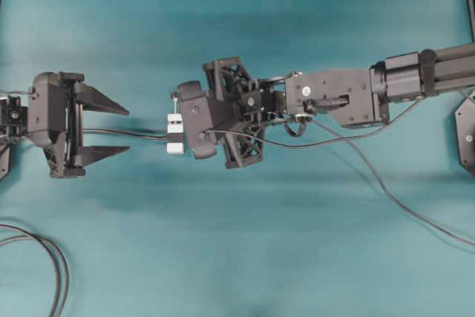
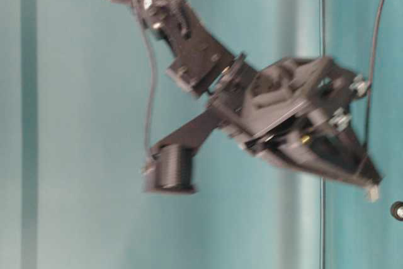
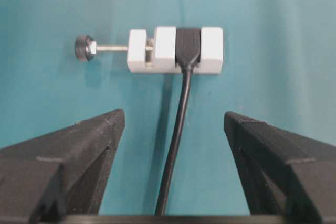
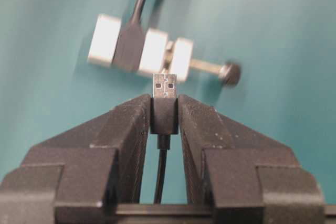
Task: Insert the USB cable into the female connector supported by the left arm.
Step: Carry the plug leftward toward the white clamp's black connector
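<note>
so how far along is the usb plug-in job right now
Done: the right gripper is shut on the USB cable, silvery tip sticking out towards the female connector.
In hand: the plug is near the block but not in it.
Left: the left gripper is open and apart from the connector, which lies on the table, so it still needs gripping, then the insertion.

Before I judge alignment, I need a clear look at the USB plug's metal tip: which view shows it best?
The right wrist view: the USB plug sits sharp and centred between the right end effector's fingers, metal tip facing out. Overhead, the end effector hides it; the left wrist view lacks it; the table-level view is too blurred to tell.
</note>
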Tool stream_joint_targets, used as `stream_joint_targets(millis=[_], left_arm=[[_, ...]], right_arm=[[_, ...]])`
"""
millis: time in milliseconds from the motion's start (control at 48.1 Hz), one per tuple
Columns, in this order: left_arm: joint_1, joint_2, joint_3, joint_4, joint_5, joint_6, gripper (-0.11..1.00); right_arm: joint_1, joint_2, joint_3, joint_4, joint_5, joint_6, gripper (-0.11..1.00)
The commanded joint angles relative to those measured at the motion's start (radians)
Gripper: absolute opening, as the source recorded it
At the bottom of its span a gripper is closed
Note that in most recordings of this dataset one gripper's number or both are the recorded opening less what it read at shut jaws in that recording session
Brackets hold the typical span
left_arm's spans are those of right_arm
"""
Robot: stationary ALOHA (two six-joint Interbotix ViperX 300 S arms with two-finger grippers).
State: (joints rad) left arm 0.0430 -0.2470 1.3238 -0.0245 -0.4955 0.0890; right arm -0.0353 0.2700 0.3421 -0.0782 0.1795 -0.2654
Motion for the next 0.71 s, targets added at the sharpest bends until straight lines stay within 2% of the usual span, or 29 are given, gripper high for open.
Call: stream_joint_targets(millis=[0, 249, 416, 686], left_arm=[[0.005, 0.029, -0.023, -0.002, -0.009, 0.002, 0.85], [0.006, 0.167, -0.098, -0.002, -0.009, 0.002, 0.85], [0.006, 0.241, -0.147, 0.000, -0.011, 0.000, 0.85], [0.011, 0.276, -0.161, -0.002, -0.058, 0.000, 0.85]], right_arm=[[0.003, -0.017, 0.002, -0.003, -0.025, 0.008, 0.21], [0.012, -0.003, 0.017, -0.005, -0.098, 0.071, 0.21], [0.028, 0.023, 0.014, -0.005, -0.107, 0.104, 0.21], [0.046, 0.064, 0.009, -0.005, -0.107, 0.183, 0.21]])
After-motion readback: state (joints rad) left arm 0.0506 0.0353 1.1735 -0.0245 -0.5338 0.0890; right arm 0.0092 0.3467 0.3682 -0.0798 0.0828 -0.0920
